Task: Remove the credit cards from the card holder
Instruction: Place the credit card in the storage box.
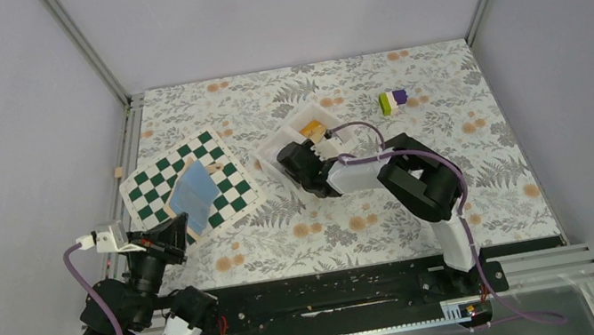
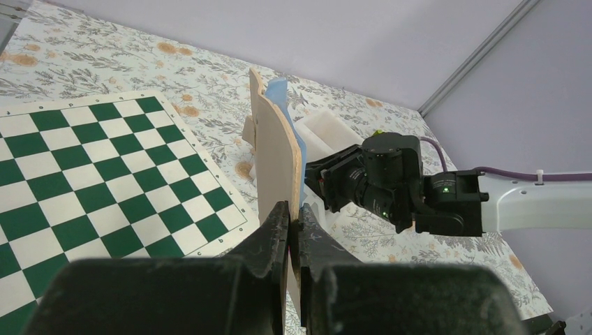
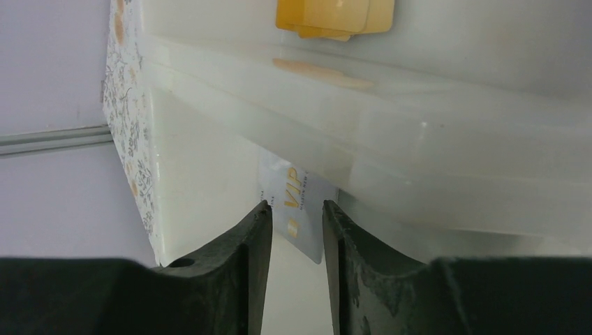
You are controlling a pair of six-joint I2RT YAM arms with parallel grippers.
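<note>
Left end effector (image 2: 294,213) clamped tight on the near edge of the card holder (image 2: 276,157); holder lifted off the surface (image 1: 355,212), standing almost on edge in the left wrist view, tan back toward the chessboard (image 2: 105,174), blue inside just showing along the far edge; from the top view the holder (image 1: 194,193) hangs tilted over the near right part of the chessboard (image 1: 188,185), left side of the scene, left end effector (image 1: 181,237) at its near corner.

Right end effector (image 3: 294,216) down in the near compartment of the white tray (image 3: 419,139); jaws a narrow gap apart, nothing pinched; one credit card (image 3: 300,187) with gold VIP print sits in that compartment just past the fingertips, seen through the gap, against the divider wall; cannot tell if it lies flat or leans.

Yellow pieces (image 3: 335,17) in the far compartment, other side of the divider; also visible from above (image 1: 312,129).

Top view: right end effector (image 1: 285,162) covers the near half of the tray (image 1: 268,147), centre of the surface, card hidden under it; tray well right of the chessboard; purple and green block (image 1: 394,101) far right of the tray, apart from it.
</note>
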